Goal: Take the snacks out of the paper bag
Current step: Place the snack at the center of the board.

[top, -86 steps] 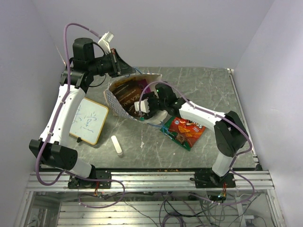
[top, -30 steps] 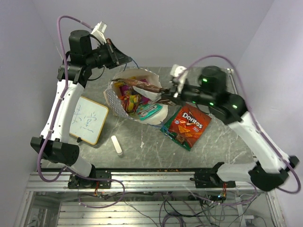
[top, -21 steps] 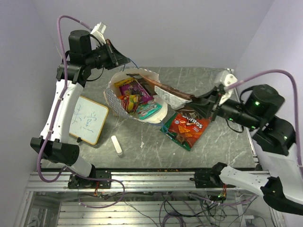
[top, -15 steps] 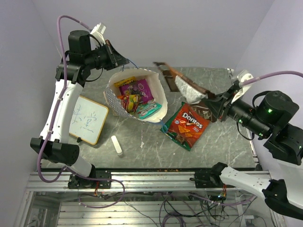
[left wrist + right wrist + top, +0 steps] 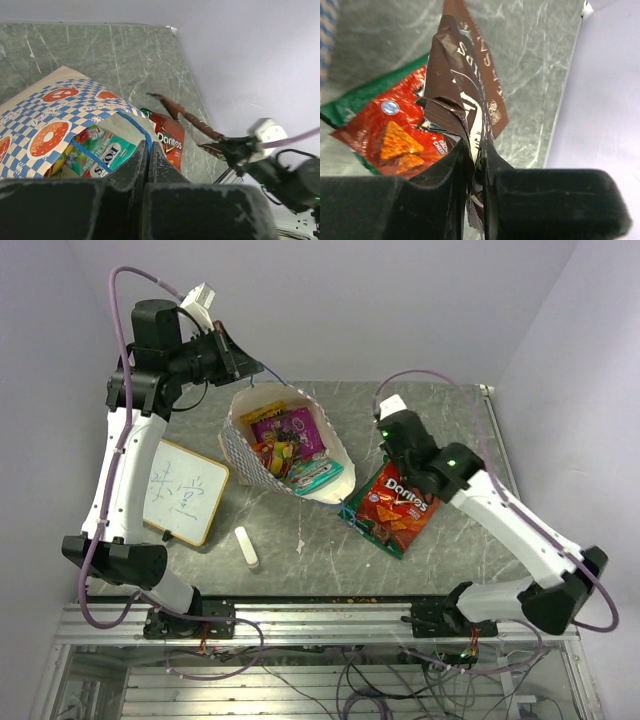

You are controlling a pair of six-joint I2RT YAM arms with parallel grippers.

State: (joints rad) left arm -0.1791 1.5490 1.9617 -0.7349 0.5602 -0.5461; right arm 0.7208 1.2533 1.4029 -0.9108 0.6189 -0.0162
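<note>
Right of the paper bag, the right jaws pinch a brown snack over the Doritos and should let go next, while the left jaws pinch the bag's cord.

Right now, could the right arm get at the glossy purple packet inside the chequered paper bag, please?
Probably not yet: the right gripper is shut on the brown chocolate bag, though the paper bag gapes open with the purple packet uncovered.

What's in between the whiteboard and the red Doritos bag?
The open paper bag sits between the whiteboard and the Doritos bag. The top view shows it.
</note>
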